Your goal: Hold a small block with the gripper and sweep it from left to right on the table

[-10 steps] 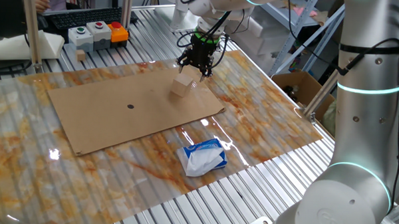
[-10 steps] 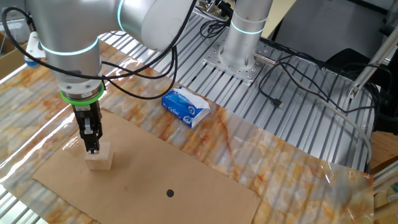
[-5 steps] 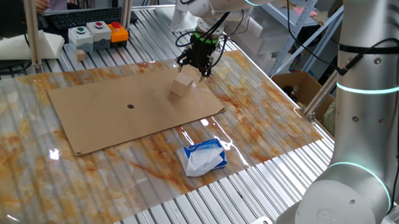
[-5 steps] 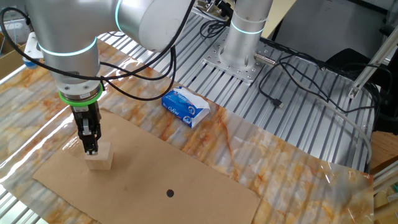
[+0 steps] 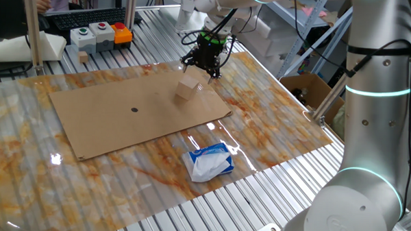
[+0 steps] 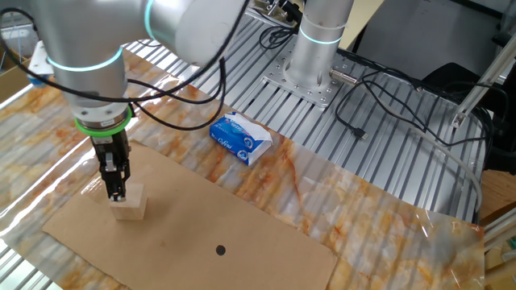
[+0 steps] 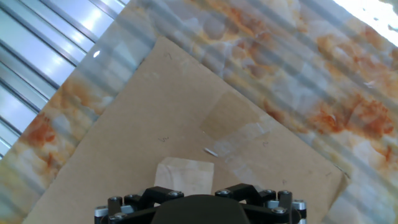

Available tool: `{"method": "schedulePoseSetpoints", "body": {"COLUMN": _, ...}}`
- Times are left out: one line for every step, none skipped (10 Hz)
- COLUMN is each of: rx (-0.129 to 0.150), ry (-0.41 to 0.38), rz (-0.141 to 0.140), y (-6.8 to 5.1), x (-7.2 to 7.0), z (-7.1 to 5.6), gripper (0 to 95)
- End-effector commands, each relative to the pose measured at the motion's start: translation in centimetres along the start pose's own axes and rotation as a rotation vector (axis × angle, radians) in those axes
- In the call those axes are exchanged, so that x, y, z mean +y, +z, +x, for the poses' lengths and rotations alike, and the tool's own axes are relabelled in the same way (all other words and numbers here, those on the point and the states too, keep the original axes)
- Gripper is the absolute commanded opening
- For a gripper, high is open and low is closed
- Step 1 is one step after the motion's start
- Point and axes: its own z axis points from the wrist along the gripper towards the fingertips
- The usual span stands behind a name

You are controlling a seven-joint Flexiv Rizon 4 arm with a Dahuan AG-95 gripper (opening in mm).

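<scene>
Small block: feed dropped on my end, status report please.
Hand just above small block, grip unclear. Block sits on cardboard sheet, near its far corner. Tissue pack off the sheet.

A wooden cube (image 6: pixel 128 206) sits on a cardboard sheet (image 6: pixel 242 221) spread across the tabletop (image 6: pixel 387 205), directly beneath the gripper (image 6: pixel 118 192); a tissue pack (image 6: pixel 239 138) lies beside the sheet.

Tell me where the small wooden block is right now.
The block sits on the cardboard sheet near its far right corner in one fixed view, directly below the gripper.
</scene>
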Motion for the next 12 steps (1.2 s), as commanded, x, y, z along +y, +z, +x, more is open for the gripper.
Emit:
{"method": "schedulePoseSetpoints", "body": {"rx": -0.009, "ry": 0.011, "rz": 0.009, "y": -0.1, "x": -0.1, "z": 0.2, "gripper": 95.0}}
{"method": "schedulePoseSetpoints", "body": {"rx": -0.001, "ry": 0.012, "rz": 0.006, "y": -0.1, "x": -0.1, "z": 0.2, "gripper": 95.0}}
{"method": "schedulePoseSetpoints", "body": {"rx": -0.001, "ry": 0.010, "rz": 0.008, "y": -0.1, "x": -0.1, "z": 0.2, "gripper": 95.0}}
{"method": "schedulePoseSetpoints", "body": {"rx": -0.001, "ry": 0.011, "rz": 0.009, "y": -0.1, "x": -0.1, "z": 0.2, "gripper": 95.0}}
{"method": "schedulePoseSetpoints", "body": {"rx": -0.002, "ry": 0.011, "rz": 0.009, "y": -0.1, "x": -0.1, "z": 0.2, "gripper": 95.0}}
{"method": "schedulePoseSetpoints", "body": {"rx": -0.004, "ry": 0.012, "rz": 0.011, "y": 0.0, "x": -0.1, "z": 0.2, "gripper": 95.0}}
{"method": "schedulePoseSetpoints", "body": {"rx": -0.010, "ry": 0.011, "rz": 0.015, "y": 0.4, "x": 0.1, "z": 0.3, "gripper": 95.0}}
{"method": "schedulePoseSetpoints", "body": {"rx": -0.018, "ry": 0.011, "rz": 0.018, "y": 0.9, "x": 0.3, "z": 0.3, "gripper": 95.0}}
{"method": "schedulePoseSetpoints", "body": {"rx": -0.024, "ry": 0.011, "rz": 0.023, "y": 1.1, "x": 0.4, "z": 0.4, "gripper": 95.0}}
{"method": "schedulePoseSetpoints", "body": {"rx": -0.019, "ry": 0.012, "rz": 0.019, "y": 1.3, "x": 0.4, "z": 0.4, "gripper": 95.0}}
{"method": "schedulePoseSetpoints", "body": {"rx": -0.019, "ry": 0.011, "rz": 0.019, "y": 1.6, "x": 0.5, "z": 0.4, "gripper": 95.0}}
{"method": "schedulePoseSetpoints", "body": {"rx": -0.021, "ry": 0.012, "rz": 0.019, "y": 1.9, "x": 0.6, "z": 0.5, "gripper": 95.0}}
